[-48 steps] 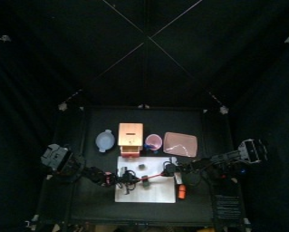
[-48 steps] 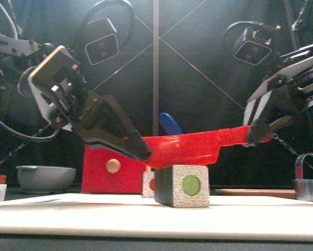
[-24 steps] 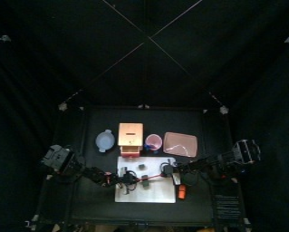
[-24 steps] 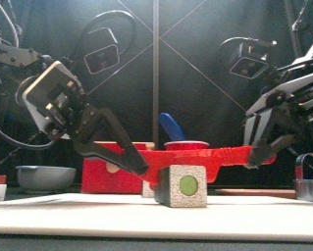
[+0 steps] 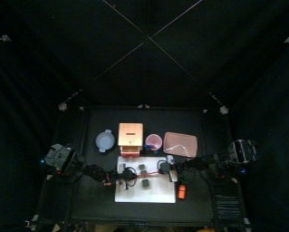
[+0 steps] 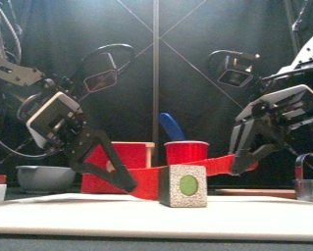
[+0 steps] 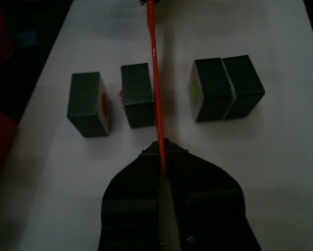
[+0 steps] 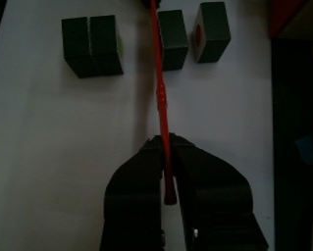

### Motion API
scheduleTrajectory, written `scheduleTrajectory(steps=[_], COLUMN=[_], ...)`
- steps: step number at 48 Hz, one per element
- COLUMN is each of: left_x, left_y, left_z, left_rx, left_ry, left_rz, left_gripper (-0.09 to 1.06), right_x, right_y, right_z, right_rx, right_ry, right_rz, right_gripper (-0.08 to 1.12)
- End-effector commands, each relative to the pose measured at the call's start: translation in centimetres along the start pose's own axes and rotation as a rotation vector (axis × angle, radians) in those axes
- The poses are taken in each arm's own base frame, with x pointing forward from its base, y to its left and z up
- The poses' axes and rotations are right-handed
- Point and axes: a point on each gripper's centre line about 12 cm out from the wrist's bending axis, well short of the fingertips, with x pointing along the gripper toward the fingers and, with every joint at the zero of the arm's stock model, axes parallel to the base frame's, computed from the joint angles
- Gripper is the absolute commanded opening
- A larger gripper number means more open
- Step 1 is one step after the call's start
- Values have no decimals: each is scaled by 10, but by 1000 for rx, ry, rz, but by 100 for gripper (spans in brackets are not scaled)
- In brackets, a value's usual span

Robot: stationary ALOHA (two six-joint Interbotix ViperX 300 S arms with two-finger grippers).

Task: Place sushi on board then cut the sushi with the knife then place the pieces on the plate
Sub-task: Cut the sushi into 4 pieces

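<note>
A red toy knife (image 7: 152, 69), clenched between left claw (image 7: 163, 147) and right claw (image 8: 163, 142), lies crosswise over dark green sushi blocks (image 7: 136, 95) on white cutting board (image 5: 149, 195)

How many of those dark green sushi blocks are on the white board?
4, all on the white board: a touching pair on one side of the red knife, two single blocks on the other. None looks hidden.
</note>
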Motion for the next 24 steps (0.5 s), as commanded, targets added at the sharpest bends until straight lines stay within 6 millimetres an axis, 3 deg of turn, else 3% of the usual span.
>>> scheduleTrajectory(steps=[1,10,24], left_x=[-8,-19,-10], left_y=[-7,-22,-48], left_z=[22,48,44], left_rx=[-18,-4,39], left_ry=[-65,-143,-133], left_rz=[-26,-84,-137], left_gripper=[41,41,41], right_x=[-12,-29,-37], right_y=[1,6,37], right_z=[15,21,23], right_rx=[-3,-4,-2], right_ry=[-57,-96,-109], right_rz=[-3,-3,72], right_gripper=[38,38,38])
